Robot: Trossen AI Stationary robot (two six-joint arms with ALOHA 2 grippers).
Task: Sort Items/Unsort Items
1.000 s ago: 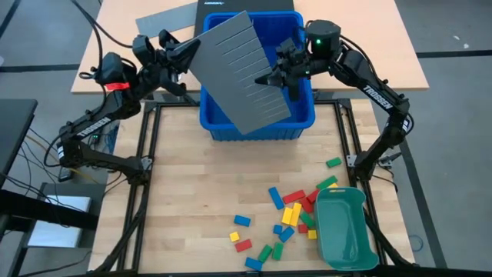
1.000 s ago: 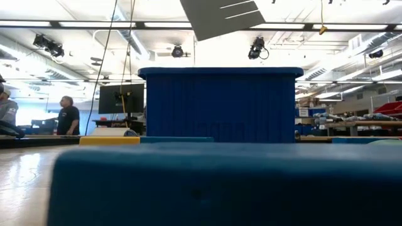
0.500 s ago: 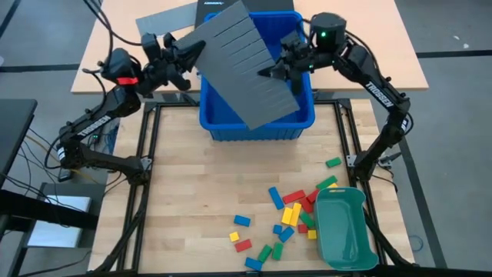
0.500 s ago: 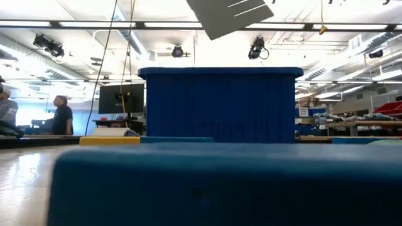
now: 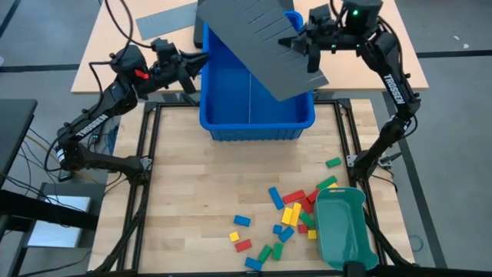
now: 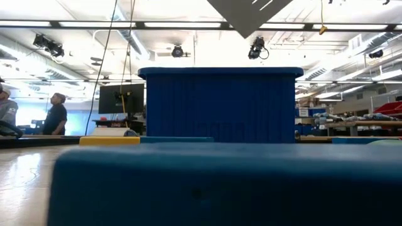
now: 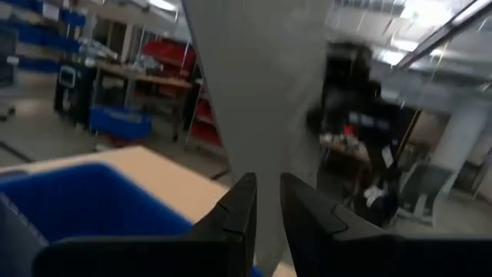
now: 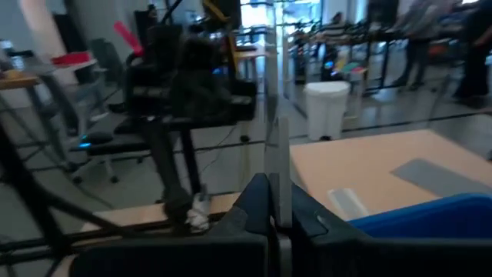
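The grey slotted divider sheet [image 5: 261,46] hangs tilted over the far right part of the blue bin [image 5: 257,115]. My right gripper [image 5: 296,44] is shut on its right edge. My left gripper [image 5: 197,60] stands open at the bin's far left corner, just left of the sheet; in the left wrist view the sheet [image 7: 261,92] shows beyond the parted fingers [image 7: 244,196]. In the low view only the sheet's lowest corner [image 6: 248,14] shows above the bin [image 6: 220,103]. The items [image 5: 288,215], coloured blocks, lie scattered on the table's near right part. My right gripper pinches the sheet's right edge [image 8: 270,154] between its two fingers, coming at it level from the table's right. The sheet shows edge-on between the shut fingers. It is lifted clear, tilted, its lowest corner [image 5: 283,98] over the bin's right half.
A teal tray [image 5: 342,227] lies at the near right corner beside the blocks. A second grey sheet [image 5: 165,19] lies on the far table. The table's near left part is bare wood [image 5: 192,200]. A blue object [image 6: 220,182] fills the low view's foreground.
My left gripper has let go of the sheet's left edge and tipped down beside the bin. My right gripper has risen and swung toward the far right, carrying the sheet; the sheet has turned about and now hangs higher, over the bin's far right part.
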